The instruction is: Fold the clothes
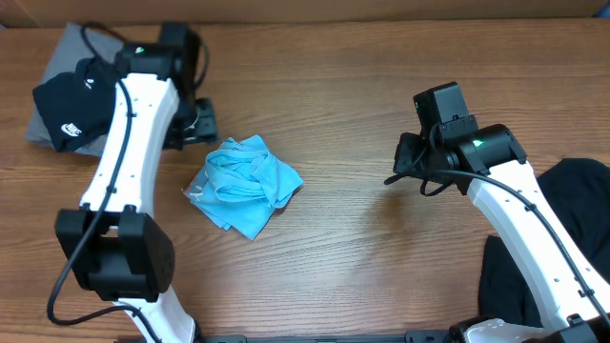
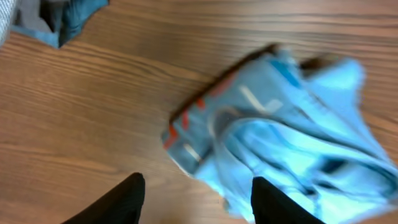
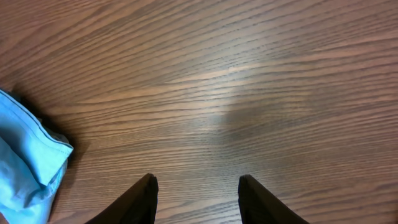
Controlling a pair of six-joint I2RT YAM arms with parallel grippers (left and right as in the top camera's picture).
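The clothes I see chiefly are a light blue T-shirt [image 1: 243, 184], lying crumpled in a heap at the table's middle. In the left wrist view the light blue T-shirt [image 2: 286, 137] fills the right side, blurred, with pale print on it. My left gripper [image 2: 198, 200] hangs open above the shirt's edge, holding nothing; from overhead the left gripper [image 1: 195, 122] is just up and left of the heap. My right gripper [image 3: 198, 199] stands open over bare wood, the blue shirt's hem [image 3: 28, 158] off to its left. From overhead the right gripper [image 1: 402, 162] is well right of the heap.
A black shirt with a white logo [image 1: 71, 110] lies on a grey garment [image 1: 57, 57] at the back left. More black cloth [image 1: 572, 191] is piled at the right edge, behind my right arm. The table is brown wood [image 1: 362, 248].
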